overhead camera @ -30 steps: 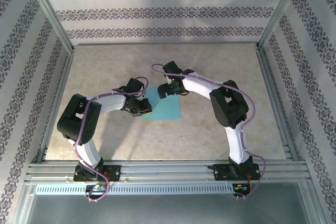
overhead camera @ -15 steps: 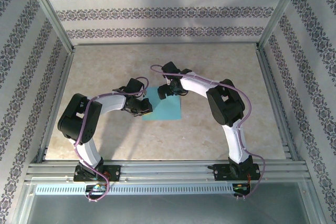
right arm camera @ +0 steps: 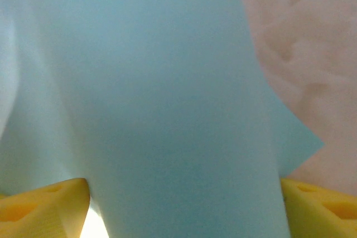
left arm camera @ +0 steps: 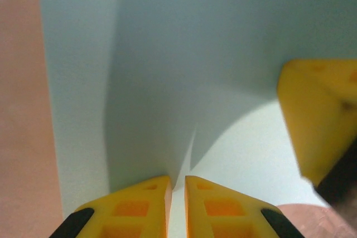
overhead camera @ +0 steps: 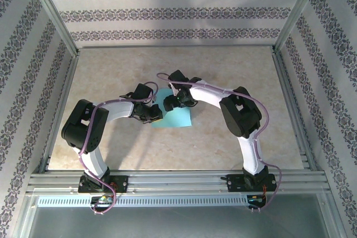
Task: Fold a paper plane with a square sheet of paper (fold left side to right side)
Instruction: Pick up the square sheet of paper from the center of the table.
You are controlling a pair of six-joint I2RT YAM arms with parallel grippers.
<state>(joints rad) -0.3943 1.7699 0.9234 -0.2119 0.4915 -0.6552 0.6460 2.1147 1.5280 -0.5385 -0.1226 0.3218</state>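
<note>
With the square sheet of paper [overhead camera: 179, 117] at frame centre, your left gripper [left arm camera: 177, 185] pinched on its left edge and right gripper [right arm camera: 184, 193] spread wide over it, carry that edge rightward, squaring corners before creasing.

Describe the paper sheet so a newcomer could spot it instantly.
Find the middle of the beige table, where both arms meet. Between the left gripper and right gripper sits the square sheet of paper: thin, plain cyan-blue, unlike the black-and-white arms and yellow fingers.
</note>
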